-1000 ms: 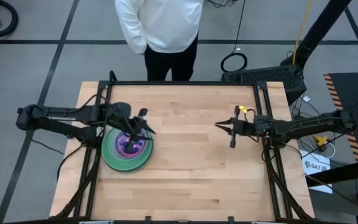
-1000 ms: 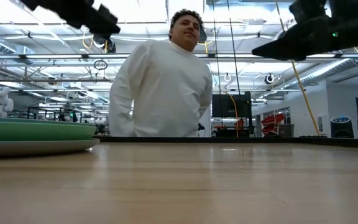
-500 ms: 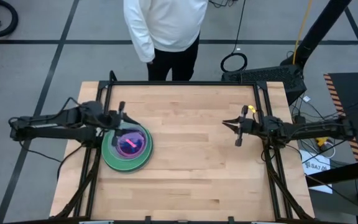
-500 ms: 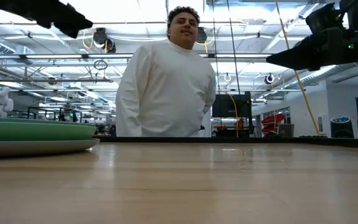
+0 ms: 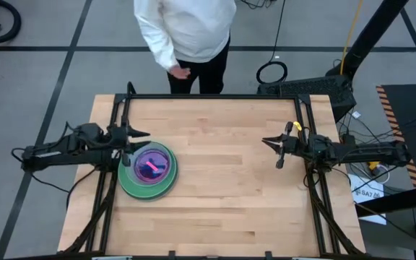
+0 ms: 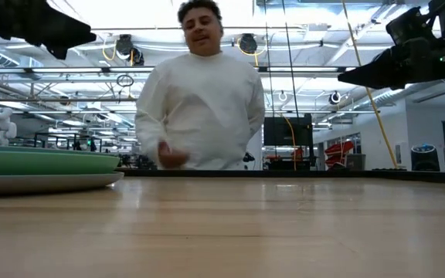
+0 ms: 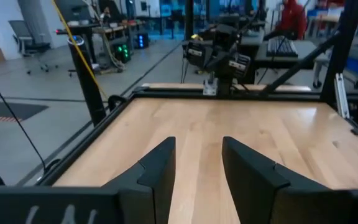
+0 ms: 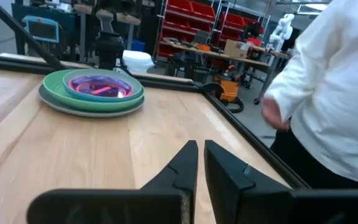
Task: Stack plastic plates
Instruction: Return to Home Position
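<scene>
The plastic plates (image 5: 148, 170) sit in one stack near the table's left side: a grey plate at the bottom resting on the wood, a large green one on it, then smaller blue-violet and pink ones on top. The right wrist view shows the stack (image 8: 92, 91) far off, and the low view shows its grey and green rims (image 6: 45, 171). My left gripper (image 5: 143, 134) is open, in the air just beyond the stack's far-left rim, its fingers (image 7: 197, 155) over bare wood. My right gripper (image 5: 266, 141) is shut, raised near the right side (image 8: 197, 149).
A person in a white top stands at the table's far edge, one hand (image 5: 181, 71) hanging near the rail. Black frame rails (image 5: 215, 97) run along the far and side edges. Bare wood (image 5: 215, 173) spreads between the stack and my right gripper.
My left gripper drew back from over the stack toward the table's left edge and now hangs beside the stack's far-left rim. My right gripper slid a little toward the right edge. The stack stayed put. The person shifted and brought a hand forward.
</scene>
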Controlling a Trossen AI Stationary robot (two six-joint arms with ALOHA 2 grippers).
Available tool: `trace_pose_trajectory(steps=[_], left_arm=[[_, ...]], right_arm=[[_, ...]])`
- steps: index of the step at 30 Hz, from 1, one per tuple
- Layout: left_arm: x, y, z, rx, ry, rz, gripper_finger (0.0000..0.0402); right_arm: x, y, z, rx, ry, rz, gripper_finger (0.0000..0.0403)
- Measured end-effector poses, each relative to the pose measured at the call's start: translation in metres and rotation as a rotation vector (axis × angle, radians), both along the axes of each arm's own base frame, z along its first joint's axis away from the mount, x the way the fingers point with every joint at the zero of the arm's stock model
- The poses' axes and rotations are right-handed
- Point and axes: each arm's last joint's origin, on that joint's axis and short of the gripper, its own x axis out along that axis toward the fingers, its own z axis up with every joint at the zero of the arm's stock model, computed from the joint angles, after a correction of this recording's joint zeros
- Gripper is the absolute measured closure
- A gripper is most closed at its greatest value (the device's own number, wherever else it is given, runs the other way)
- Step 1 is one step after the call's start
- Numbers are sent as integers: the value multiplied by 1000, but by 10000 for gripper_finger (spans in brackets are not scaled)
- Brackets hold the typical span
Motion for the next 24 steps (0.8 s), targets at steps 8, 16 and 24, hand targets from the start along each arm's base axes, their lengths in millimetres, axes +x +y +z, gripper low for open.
trace_pose_trajectory(steps=[8, 16, 24], left_arm=[[-7, 1, -17, -48, -49, 71, 263], [-9, 2, -34, -87, -60, 101, 263], [-9, 2, -35, -96, -62, 102, 263]], right_arm=[[-8, -1, -1, -3, 12, -54, 381], [-18, -1, 0, -7, -10, -54, 381], [-25, -1, -4, -1, 9, -80, 381]])
